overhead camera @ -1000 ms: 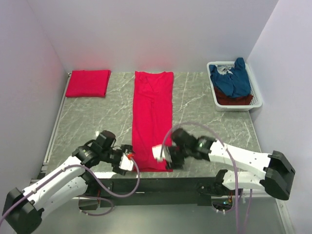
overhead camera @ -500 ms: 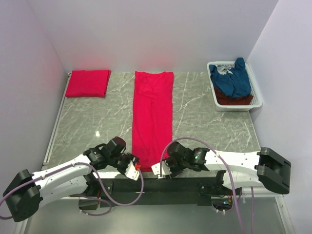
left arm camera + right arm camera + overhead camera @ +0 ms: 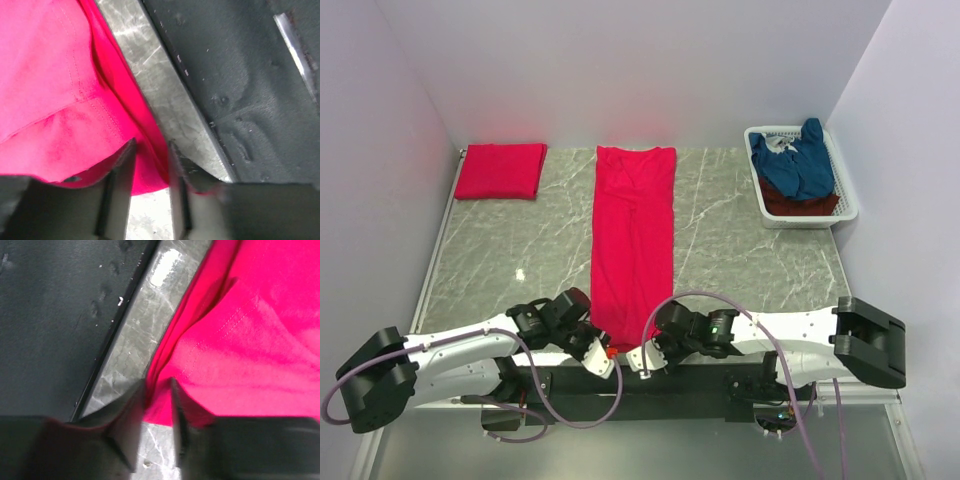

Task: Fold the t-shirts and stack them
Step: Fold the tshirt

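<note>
Both hem corners of the long red shirt (image 3: 633,240) approached: start of the crosswise fold.
The shirt, narrowed to a strip, lies down the middle of the counter (image 3: 520,240), with its hem at the counter's near edge. The left pincer (image 3: 152,145) and the right pincer (image 3: 158,384) each stand partly open astride one corner, with cloth between the fingers but not visibly pinched. The next move probably calls for clamping both together, then carrying the hem toward the counter's far edge.

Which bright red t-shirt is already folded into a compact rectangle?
The folded t-shirt at the far-left corner; the long t-shirt lies stretched down the middle.
</note>
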Controlling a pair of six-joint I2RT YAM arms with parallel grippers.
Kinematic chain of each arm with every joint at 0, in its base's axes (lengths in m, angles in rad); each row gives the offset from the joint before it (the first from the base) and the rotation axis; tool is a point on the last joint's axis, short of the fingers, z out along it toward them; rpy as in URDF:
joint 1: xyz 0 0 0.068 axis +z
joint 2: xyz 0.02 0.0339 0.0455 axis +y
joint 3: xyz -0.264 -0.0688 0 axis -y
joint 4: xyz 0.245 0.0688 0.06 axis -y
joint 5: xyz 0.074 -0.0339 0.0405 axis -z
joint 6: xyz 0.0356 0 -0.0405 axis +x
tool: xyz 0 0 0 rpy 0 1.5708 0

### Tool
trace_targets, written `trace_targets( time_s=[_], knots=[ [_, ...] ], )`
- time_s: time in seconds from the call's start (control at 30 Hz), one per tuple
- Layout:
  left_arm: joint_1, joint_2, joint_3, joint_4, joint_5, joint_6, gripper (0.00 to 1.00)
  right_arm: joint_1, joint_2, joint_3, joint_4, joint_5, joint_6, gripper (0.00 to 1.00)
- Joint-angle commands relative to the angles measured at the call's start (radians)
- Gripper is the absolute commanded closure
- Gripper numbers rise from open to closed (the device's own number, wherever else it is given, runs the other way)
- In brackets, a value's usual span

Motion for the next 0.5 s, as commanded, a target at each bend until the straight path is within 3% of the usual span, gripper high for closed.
trace_targets(
  time_s=[0.0, 0.07, 0.33, 0.43, 0.47],
  knots=[
    [-0.005, 0.044, 0.008, -0.051, -0.054, 0.004, 0.64, 0.009, 0.045, -0.017, -0.046, 0.059, -0.005, 0.7],
    [-0.005, 0.045, 0.012, -0.067, -0.062, -0.005, 0.74, 0.008, 0.031, -0.027, -0.057, 0.068, 0.001, 0.77],
    [-0.007, 0.032, 0.015, -0.077, -0.06, 0.009, 0.91, 0.011, -0.01, -0.064, -0.086, 0.085, 0.001, 0.85],
    [-0.005, 0.035, 0.026, -0.086, -0.066, 0.018, 0.97, 0.012, -0.018, -0.069, -0.08, 0.085, -0.001, 0.93],
    [-0.007, 0.032, 0.029, -0.089, -0.066, 0.017, 0.99, 0.012, -0.019, -0.067, -0.078, 0.09, 0.002, 1.0]
  ],
)
